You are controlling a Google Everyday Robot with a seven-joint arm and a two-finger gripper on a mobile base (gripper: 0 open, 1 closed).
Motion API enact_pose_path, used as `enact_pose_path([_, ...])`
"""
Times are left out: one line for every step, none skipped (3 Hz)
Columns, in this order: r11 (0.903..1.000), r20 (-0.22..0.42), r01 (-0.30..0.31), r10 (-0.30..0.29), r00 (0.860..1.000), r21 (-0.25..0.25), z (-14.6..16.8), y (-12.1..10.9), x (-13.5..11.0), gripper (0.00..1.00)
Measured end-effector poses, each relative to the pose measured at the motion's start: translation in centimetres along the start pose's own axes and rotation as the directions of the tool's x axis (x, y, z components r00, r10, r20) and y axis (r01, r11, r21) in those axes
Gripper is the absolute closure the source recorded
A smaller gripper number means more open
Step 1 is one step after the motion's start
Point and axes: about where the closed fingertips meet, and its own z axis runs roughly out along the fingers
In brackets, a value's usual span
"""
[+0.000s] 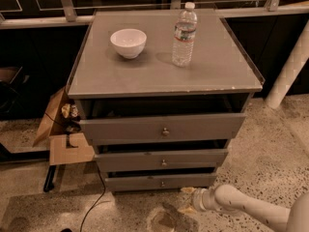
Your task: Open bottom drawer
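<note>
Camera view puts my gripper (186, 200) low at the bottom right, just above the floor, with its jaws apparently spread and holding nothing, pointing left toward the foot of the chest. Just up and left of them, near but not touching, is the bottom drawer (140, 182), the shallowest of the three grey fronts, not yet pulled out. Its one small round knob (162, 183) sits dead centre, and that is where I would take hold: it is hard metal, smooth and tiny, so I expect it to slip unless the jaws close squarely across it. The front looks like stiff painted wood, and I judge the drawer light but liable to bind if I pull off-axis. Above it sit the middle drawer (193, 158) and the top drawer (120, 128). A white bowl (128, 42) and a water bottle (184, 35) stand on the bench (227, 71), and a jerk could topple the bottle.
</note>
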Motion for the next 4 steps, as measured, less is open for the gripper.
enact_pose_path([0.9997, -0.009, 0.008, -0.008, 1.0, 0.025, 1.2, -1.6, 0.6, 0.0])
enact_pose_path([0.9989, -0.012, 0.015, -0.015, 1.0, 0.044, 2.5, -3.3, 0.8, 0.0])
enact_pose_path([0.997, -0.013, 0.035, -0.034, 0.999, 0.069, 3.9, -5.7, 0.6, 0.0])
enact_pose_path([0.9955, -0.022, 0.054, -0.052, 0.998, 0.078, 4.8, -7.1, 0.4, 0.0])
